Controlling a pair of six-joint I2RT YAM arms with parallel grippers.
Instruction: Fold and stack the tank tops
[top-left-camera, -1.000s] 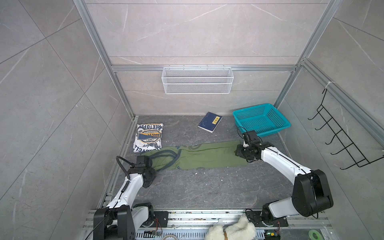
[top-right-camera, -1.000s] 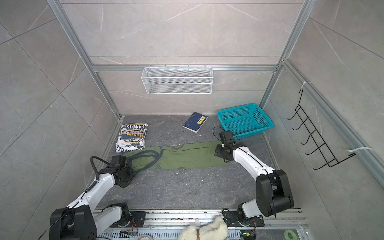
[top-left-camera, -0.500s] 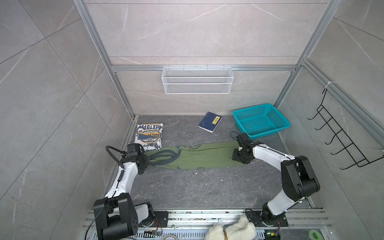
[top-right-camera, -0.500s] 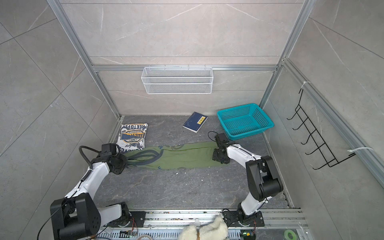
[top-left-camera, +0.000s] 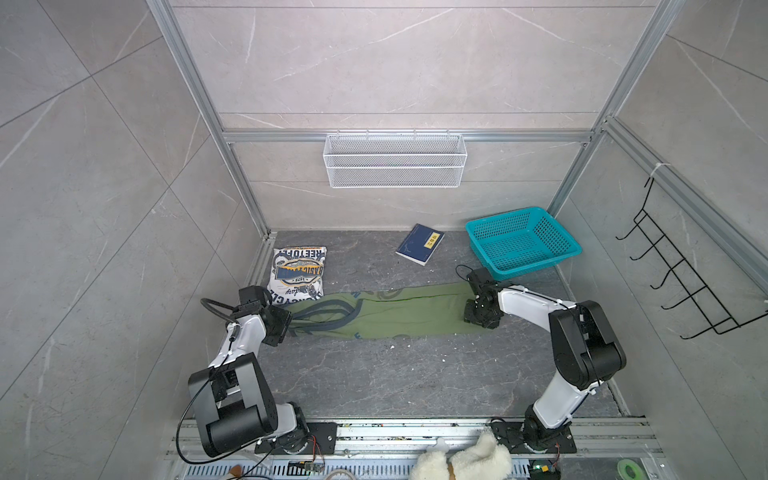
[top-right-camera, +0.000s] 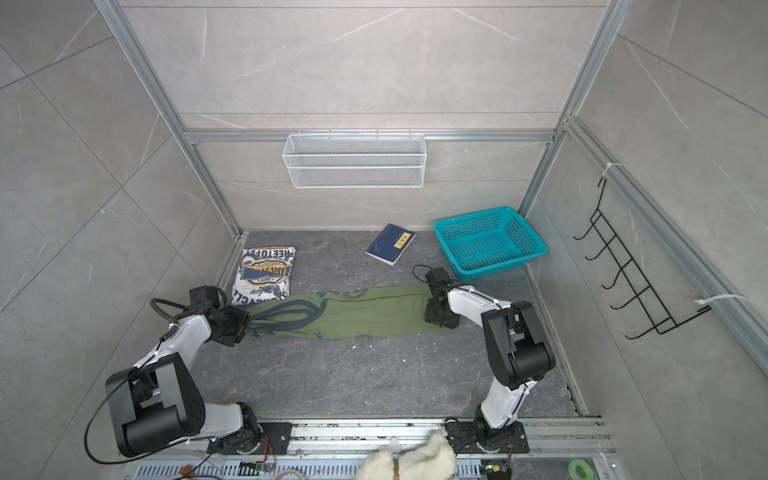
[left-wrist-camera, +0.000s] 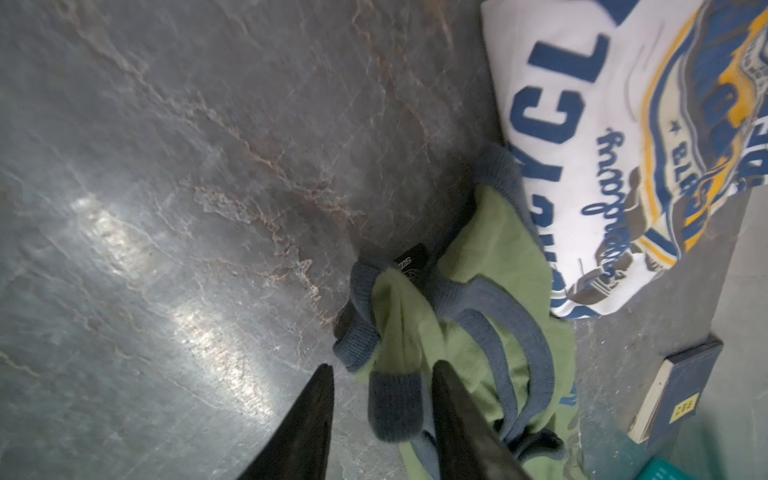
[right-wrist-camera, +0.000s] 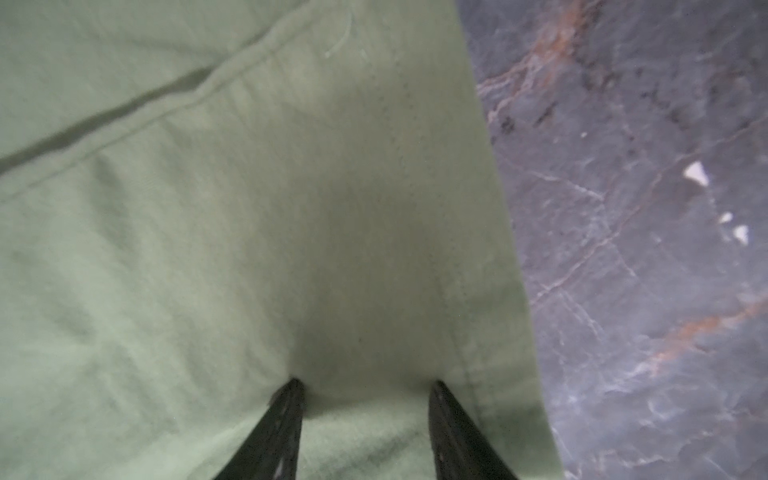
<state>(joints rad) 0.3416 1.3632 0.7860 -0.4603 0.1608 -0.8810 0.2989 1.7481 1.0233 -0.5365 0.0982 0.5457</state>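
The grey stone-look tabletop (top-left-camera: 374, 374) sits boxed in by pale tiled walls, and my work lies across its middle. The olive tank top (top-left-camera: 407, 316) is drawn out into a long, narrow strip, already doubled lengthwise, with its strap end just beside the folded white tank top (top-left-camera: 297, 274) in the far left corner.

A moment ago my left gripper (left-wrist-camera: 383, 365) was nearer the front edge. It has since carried the straps out leftward, and its jaws now stand apart, with a navy strap (left-wrist-camera: 395, 411) lying loose between them and not pinched. My right gripper (right-wrist-camera: 365, 382) has come down onto the hem end. Its jaws are parted too, tips resting on the olive cloth close to its edge.

I judge the stretching-out finished. The crosswise folds remain, then the olive top goes onto the white one.
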